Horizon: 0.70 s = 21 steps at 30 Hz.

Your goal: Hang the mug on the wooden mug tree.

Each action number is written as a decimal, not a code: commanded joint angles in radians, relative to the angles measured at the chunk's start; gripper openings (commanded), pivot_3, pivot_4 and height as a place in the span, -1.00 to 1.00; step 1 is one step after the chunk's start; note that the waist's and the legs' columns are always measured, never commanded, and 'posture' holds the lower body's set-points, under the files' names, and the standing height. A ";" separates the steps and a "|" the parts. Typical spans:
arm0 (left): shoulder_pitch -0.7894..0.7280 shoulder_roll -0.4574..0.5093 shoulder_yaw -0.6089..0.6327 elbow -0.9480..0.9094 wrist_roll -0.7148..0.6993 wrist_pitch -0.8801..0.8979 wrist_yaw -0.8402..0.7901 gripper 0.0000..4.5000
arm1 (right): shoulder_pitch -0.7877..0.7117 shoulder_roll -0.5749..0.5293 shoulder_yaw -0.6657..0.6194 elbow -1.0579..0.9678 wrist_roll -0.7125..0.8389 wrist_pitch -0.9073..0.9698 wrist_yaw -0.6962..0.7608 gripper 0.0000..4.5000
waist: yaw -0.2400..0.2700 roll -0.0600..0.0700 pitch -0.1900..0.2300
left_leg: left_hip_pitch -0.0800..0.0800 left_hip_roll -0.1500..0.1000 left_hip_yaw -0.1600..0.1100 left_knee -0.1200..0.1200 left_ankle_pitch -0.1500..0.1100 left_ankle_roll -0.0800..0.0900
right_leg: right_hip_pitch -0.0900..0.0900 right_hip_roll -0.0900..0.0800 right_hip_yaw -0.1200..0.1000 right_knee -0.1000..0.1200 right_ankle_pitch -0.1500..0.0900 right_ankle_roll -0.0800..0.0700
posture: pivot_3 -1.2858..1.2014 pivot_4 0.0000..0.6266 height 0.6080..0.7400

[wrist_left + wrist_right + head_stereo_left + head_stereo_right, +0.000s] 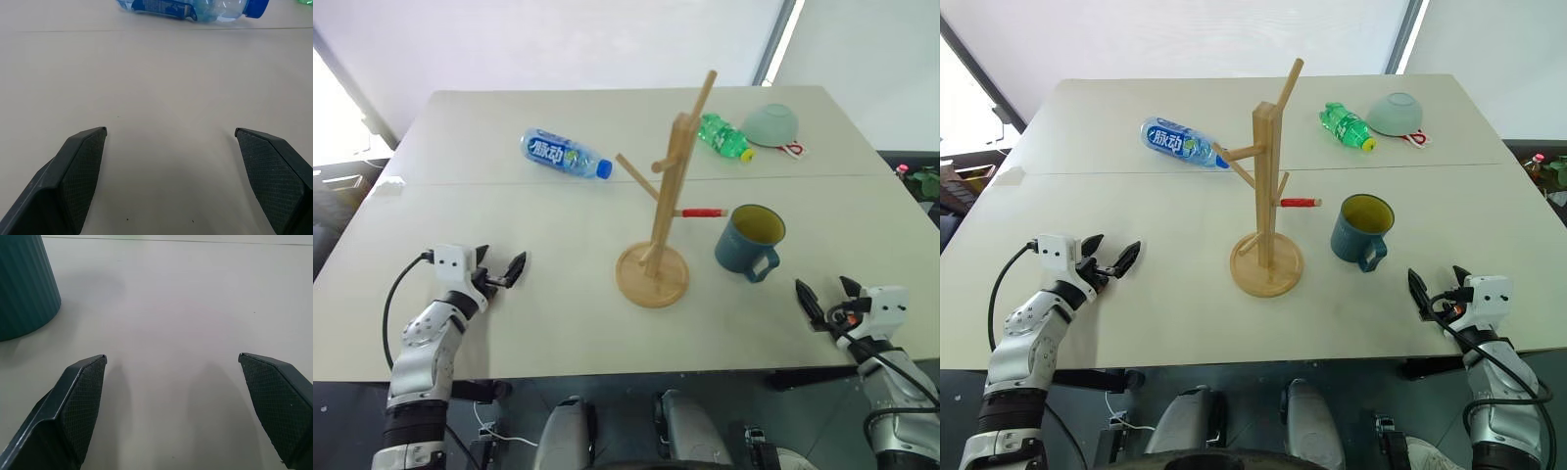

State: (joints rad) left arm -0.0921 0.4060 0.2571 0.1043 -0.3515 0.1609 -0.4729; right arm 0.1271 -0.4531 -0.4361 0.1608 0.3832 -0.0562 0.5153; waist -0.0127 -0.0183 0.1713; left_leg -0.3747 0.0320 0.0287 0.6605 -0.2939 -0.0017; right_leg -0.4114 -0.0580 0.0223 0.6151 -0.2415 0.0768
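The mug stands upright on the tabletop just right of the wooden mug tree, its handle facing the right gripper; both it and the left gripper rest near the tabletop's front edge, jaws open and empty.

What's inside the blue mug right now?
The mug stands upright beside the mug tree; only its yellow-green inner wall shows. Its bottom is hidden by the rim.

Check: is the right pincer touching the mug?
Apart. In the left eye view, bare table separates the open right pincer from the mug.
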 commanded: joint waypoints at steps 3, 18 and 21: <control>0.011 0.008 0.001 -0.056 0.008 0.025 0.010 1.00 | 0.000 -0.010 -0.008 -0.046 -0.001 -0.008 0.005 0.99 | 0.000 0.000 0.000 | 0.000 0.000 0.000 0.000 0.000 0.000 | 0.000 0.000 0.000 -0.001 0.000 0.000 | 0.03 -0.52 1.00; 0.046 0.101 -0.128 -0.200 -0.046 0.025 -0.318 1.00 | 0.086 -0.026 -0.015 -0.169 0.023 0.006 0.062 0.62 | 0.002 0.000 0.000 | -0.001 -0.001 0.002 -0.011 0.000 0.000 | -0.004 -0.003 0.000 -0.003 -0.001 -0.002 | 0.03 -0.52 1.00; 0.066 0.130 -0.213 -0.280 -0.049 0.007 -0.441 1.00 | 0.147 -0.024 0.008 -0.248 0.050 0.022 0.116 -0.05 | 0.001 0.001 0.000 | -0.002 -0.001 0.003 -0.013 0.000 0.000 | -0.007 -0.003 0.001 -0.003 -0.001 -0.002 | 0.03 -0.52 1.00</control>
State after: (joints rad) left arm -0.0341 0.5202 0.0857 -0.1053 -0.3842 0.1989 -0.8422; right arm 0.2546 -0.4714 -0.4322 -0.0088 0.4012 -0.0331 0.5990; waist -0.0113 -0.0177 0.1710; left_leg -0.3768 0.0311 0.0312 0.6471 -0.2938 -0.0019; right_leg -0.4190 -0.0614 0.0230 0.6119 -0.2427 0.0744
